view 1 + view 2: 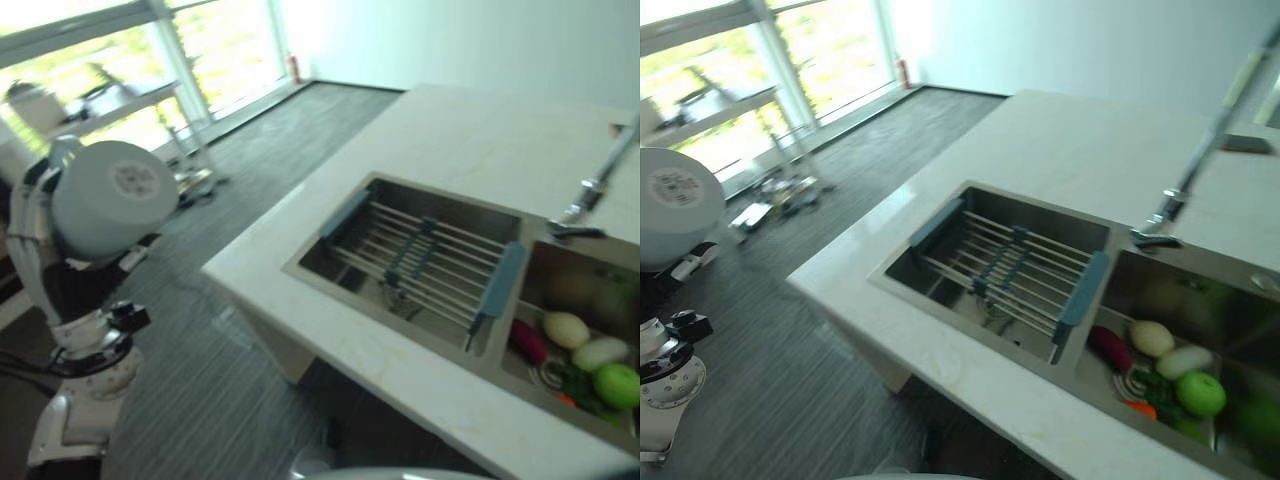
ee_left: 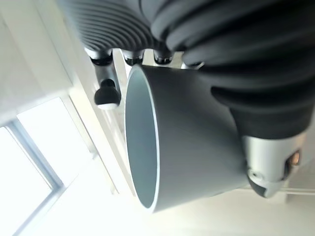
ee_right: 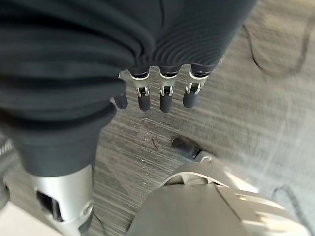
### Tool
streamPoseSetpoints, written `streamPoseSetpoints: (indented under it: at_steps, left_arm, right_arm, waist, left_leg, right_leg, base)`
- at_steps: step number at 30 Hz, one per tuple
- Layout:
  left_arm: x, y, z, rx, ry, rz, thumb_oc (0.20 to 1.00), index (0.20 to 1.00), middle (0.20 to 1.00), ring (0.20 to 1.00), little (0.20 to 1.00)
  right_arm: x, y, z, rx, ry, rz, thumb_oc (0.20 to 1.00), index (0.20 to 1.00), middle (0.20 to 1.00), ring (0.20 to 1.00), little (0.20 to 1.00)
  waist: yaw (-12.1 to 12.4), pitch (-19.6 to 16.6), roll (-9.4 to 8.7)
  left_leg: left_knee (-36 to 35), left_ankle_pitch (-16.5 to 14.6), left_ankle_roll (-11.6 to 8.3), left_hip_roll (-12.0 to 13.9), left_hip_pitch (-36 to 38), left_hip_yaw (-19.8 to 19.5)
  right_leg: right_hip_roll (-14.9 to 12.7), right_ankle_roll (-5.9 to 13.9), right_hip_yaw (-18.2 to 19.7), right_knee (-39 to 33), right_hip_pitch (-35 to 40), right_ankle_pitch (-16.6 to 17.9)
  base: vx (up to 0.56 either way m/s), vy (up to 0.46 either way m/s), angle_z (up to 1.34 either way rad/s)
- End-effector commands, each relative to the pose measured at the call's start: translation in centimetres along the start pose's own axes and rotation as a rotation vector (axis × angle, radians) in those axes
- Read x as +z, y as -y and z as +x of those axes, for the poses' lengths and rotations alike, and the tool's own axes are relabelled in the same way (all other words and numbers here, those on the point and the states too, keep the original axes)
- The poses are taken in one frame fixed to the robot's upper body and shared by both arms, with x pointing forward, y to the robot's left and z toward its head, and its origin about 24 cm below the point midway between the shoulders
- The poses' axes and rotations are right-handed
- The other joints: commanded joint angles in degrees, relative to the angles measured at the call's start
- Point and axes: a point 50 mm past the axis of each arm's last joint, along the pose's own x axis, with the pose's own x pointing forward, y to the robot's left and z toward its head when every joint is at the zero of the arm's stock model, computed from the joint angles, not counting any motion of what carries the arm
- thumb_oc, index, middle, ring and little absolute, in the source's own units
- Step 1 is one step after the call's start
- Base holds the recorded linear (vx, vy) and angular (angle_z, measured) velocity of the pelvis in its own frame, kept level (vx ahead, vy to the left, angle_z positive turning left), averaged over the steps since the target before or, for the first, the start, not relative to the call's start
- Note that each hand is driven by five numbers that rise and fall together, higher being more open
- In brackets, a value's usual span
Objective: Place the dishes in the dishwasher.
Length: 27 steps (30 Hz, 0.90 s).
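A grey container is raised at the far left, its underside facing me, well away from the counter. My left hand is shut on it: the thumb lies along the container's outer wall and the fingers reach past its rim on the other side. The container's inside looks empty. My right hand hangs above the dark striped floor with its fingers relaxed and nothing in them.
A pale stone counter holds a double sink. The left basin carries a blue-handled drying rack; the right basin holds vegetables, among them a green apple. A tap stands behind. Windows lie beyond the floor.
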Motion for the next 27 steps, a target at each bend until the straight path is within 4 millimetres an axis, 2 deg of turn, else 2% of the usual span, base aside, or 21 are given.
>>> streamPoseSetpoints:
  at_steps: [1, 3, 5, 6, 7, 8, 9, 14, 17, 19, 20, 21, 22, 23, 24, 25, 26, 27]
  left_arm:
    - [1.2, 0.6, 2.8, 0.145, 0.073, -0.191, 0.2, 0.2, 0.2, 0.2, 0.2]
    - [1.7, 1.4, 2.3, 0.133, 0.051, -0.26, 0.2, 0.2, 0.2, 0.2, 0.2]
    - [1.9, 1.6, 2.3, 0.127, 0.022, -0.364, 0.2, 0.2, 0.2, 0.2, 0.2]
    - [2.0, 1.7, 2.3, 0.116, 0.006, -0.414, 0.2, 0.2, 0.2, 0.2, 0.2]
    - [2.2, 1.9, 2.3, 0.092, -0.015, -0.504, 0.2, 0.2, 0.2, 0.2, 0.2]
    - [2.3, 2.2, 2.3, 0.069, -0.027, -0.578, 0.2, 0.2, 0.2, 0.2, 0.2]
    - [2.2, 2.5, 2.4, 0.042, -0.08, -0.706, 0.2, 0.2, 0.2, 0.2, 0.2]
    - [2.4, 3.7, 2.1, -0.033, -0.156, -0.882, 0.2, 0.2, 0.2, 0.2, 0.2]
    - [2.7, 4.7, 2.0, -0.09, -0.169, -0.897, 0.2, 0.2, 0.2, 0.2, 0.2]
    - [2.7, 5.2, 2.1, -0.113, -0.185, -0.874, 0.2, 0.2, 0.2, 0.2, 0.2]
    - [2.7, 5.5, 2.0, -0.124, -0.194, -0.868, 0.2, 0.2, 0.2, 0.2, 0.2]
    - [2.7, 5.5, 2.0, -0.125, -0.195, -0.866, 0.2, 0.2, 0.2, 0.2, 0.2]
    - [2.8, 6.1, 2.0, -0.156, -0.202, -0.878, 0.2, 0.2, 0.2, 0.2, 0.2]
    - [2.8, 6.4, 2.1, -0.184, -0.204, -0.896, 0.2, 0.2, 0.2, 0.2, 0.2]
    - [2.9, 6.8, 1.9, -0.23, -0.207, -0.92, 0.2, 0.2, 0.2, 0.2, 0.2]
    - [3.0, 7.0, 1.8, -0.242, -0.213, -0.918, 0.2, 0.2, 0.2, 0.2, 0.2]
    - [3.3, 7.4, 1.4, -0.284, -0.228, -0.917, 0.2, 0.2, 0.2, 0.2, 0.2]
    - [3.3, 7.6, 1.2, -0.304, -0.238, -0.919, 0.2, 0.2, 0.2, 0.2, 0.2]
  right_arm:
    - [3.7, 0.4, 0.4, -0.043, 0.085, 0.056, 1.0, 1.0, 1.0, 1.0, 1.0]
    - [3.5, 0.6, 0.3, -0.044, 0.088, 0.06, 1.0, 1.0, 1.0, 1.0, 1.0]
    - [3.2, 0.7, 0.3, -0.041, 0.092, 0.074, 1.0, 1.0, 1.0, 1.0, 1.0]
    - [3.0, 0.7, 0.2, -0.043, 0.093, 0.083, 1.0, 1.0, 1.0, 1.0, 1.0]
    - [2.8, 0.6, 0.2, -0.039, 0.095, 0.103, 1.0, 1.0, 1.0, 1.0, 1.0]
    - [2.7, 0.4, 0.3, -0.036, 0.094, 0.123, 1.0, 1.0, 1.0, 1.0, 1.0]
    - [2.9, -0.3, 0.4, -0.027, 0.1, 0.127, 1.0, 1.0, 1.0, 1.0, 1.0]
    - [4.2, -2.0, 0.6, 0.004, 0.124, 0.106, 1.0, 1.0, 1.0, 1.0, 1.0]
    - [5.1, -3.1, 0.7, 0.041, 0.14, 0.067, 1.0, 1.0, 1.0, 1.0, 1.0]
    - [5.5, -3.4, 0.7, 0.071, 0.15, 0.011, 1.0, 1.0, 1.0, 1.0, 1.0]
    - [5.6, -3.6, 0.7, 0.082, 0.15, -0.011, 1.0, 1.0, 1.0, 1.0, 1.0]
    - [5.6, -3.6, 0.7, 0.082, 0.152, -0.01, 1.0, 1.0, 1.0, 1.0, 1.0]
    - [5.9, -4.0, 0.8, 0.095, 0.157, -0.024, 1.0, 1.0, 1.0, 1.0, 1.0]
    - [6.0, -4.1, 0.8, 0.104, 0.164, -0.021, 1.0, 1.0, 1.0, 1.0, 1.0]
    - [6.3, -4.2, 0.7, 0.122, 0.172, 0.006, 1.0, 1.0, 1.0, 1.0, 1.0]
    - [6.5, -4.3, 0.7, 0.14, 0.176, 0.014, 1.0, 1.0, 1.0, 1.0, 1.0]
    - [6.9, -4.4, 0.7, 0.159, 0.173, 0.022, 1.0, 1.0, 1.0, 1.0, 1.0]
    - [6.8, -4.5, 0.7, 0.169, 0.164, 0.034, 1.0, 1.0, 1.0, 1.0, 1.0]
  waist:
    - [-5.42, 3.42, 1.01]
    - [-6.29, 3.36, -0.07]
    - [-7.05, 2.93, -0.21]
    - [-7.48, 2.6, -0.08]
    - [-8.16, 2.09, 0.41]
    - [-8.7, 1.96, 0.86]
    - [-8.78, 2.14, 1.28]
    - [-7.59, 2.73, 1.82]
    - [-6.65, 3.29, 1.91]
    - [-6.5, 3.54, 1.91]
    - [-6.74, 3.64, 1.88]
    - [-6.77, 3.66, 1.86]
    - [-7.54, 3.94, 1.78]
    - [-8.2, 4.28, 1.63]
    - [-8.89, 4.37, 1.59]
    - [-9.07, 4.42, 1.57]
    - [-8.78, 4.01, 1.39]
    - [-8.58, 3.87, 1.23]
  left_leg:
    - [8.04, -6.42, -0.6, 2.62, 7.37, 0.94]
    - [14.12, -11.1, 1.47, 1.33, 8.41, 1.69]
    - [16.0, -12.76, 2.24, 1.49, 9.52, 3.55]
    - [15.18, -13.21, 2.49, 1.32, 10.51, 4.19]
    - [10.8, -14.13, 3.14, 0.05, 13.19, 5.14]
    - [8.22, -13.58, 3.21, -0.31, 14.57, 5.84]
    - [5.77, -13.82, 3.97, -2.02, 15.68, 4.1]
    - [3.88, -14.6, 5.69, -4.39, 16.0, 0.99]
    - [3.45, -15.1, 7.85, -6.48, 15.52, -0.96]
    - [2.48, -14.74, 8.86, -7.76, 15.42, -2.61]
    - [2.15, -14.67, 9.18, -8.18, 15.41, -3.31]
    - [2.09, -14.67, 9.23, -8.25, 15.43, -3.39]
    - [1.85, -14.56, 9.65, -8.71, 15.2, -5.04]
    - [2.29, -13.54, 10.0, -8.9, 14.18, -6.01]
    - [2.64, -13.44, 10.21, -9.19, 13.51, -8.69]
    - [2.71, -13.25, 10.15, -9.27, 13.25, -9.88]
    - [3.01, -12.76, 9.85, -9.86, 12.15, -12.8]
    - [3.59, -12.92, 9.8, -10.27, 11.74, -13.85]
  right_leg:
    - [-3.16, 4.83, 2.6, 2.39, -1.0, -1.38]
    - [-4.38, 4.04, 2.33, 4.02, -3.1, -0.85]
    - [-4.94, 3.71, 1.09, 5.08, -4.43, -0.51]
    - [-5.17, 3.86, 0.37, 5.53, -4.94, -0.27]
    - [-5.89, 4.58, -0.93, 6.68, -6.01, 0.45]
    - [-6.57, 5.11, -1.61, 7.42, -6.5, 0.95]
    - [-7.72, 6.38, -1.4, 8.53, -7.28, 1.87]
    - [-10.81, 8.04, -0.41, 10.96, -7.71, 2.55]
    - [-13.45, 8.55, 0.83, 15.56, -8.36, 2.57]
    - [-13.74, 9.04, 3.25, 17.82, -8.58, 2.7]
    - [-13.49, 9.3, 5.02, 18.35, -8.81, 2.77]
    - [-13.51, 9.35, 5.19, 18.46, -8.85, 2.75]
    - [-11.76, 9.58, 9.5, 18.89, -9.32, 1.95]
    - [-9.72, 8.83, 12.19, 18.49, -9.78, 1.51]
    - [-6.2, 8.27, 16.49, 17.86, -9.42, -1.33]
    - [-4.67, 7.67, 17.92, 17.08, -8.68, -2.66]
    - [-1.5, 6.22, 20.41, 14.28, -6.9, -4.81]
    - [-0.76, 5.88, 20.96, 13.51, -6.56, -5.21]
  base:
    - [-0.23, 0.099, 1.61]
    - [-0.26, 0.137, 1.02]
    - [-0.21, 0.161, 0.69]
    - [-0.2, 0.278, 1.09]
    - [-0.17, 0.303, 1.21]
    - [-0.19, 0.433, 1.77]
    - [-0.12, 0.31, 1.85]
    - [-0.11, 0.265, 0.81]
    - [-0.14, 0.291, 0.14]
    - [-0.1, 0.212, 0.17]
    - [-0.04, 0.102, 0.21]
    - [-0.03, 0.068, 0.44]
    - [-0.08, 0.011, 0.61]
    - [-0.07, -0.029, 0.76]
    - [-0.05, -0.07, 0.92]
    - [0.04, -0.113, 2.28]
    - [0.05, -0.111, 2.38]
    - [0.06, -0.13, 2.22]
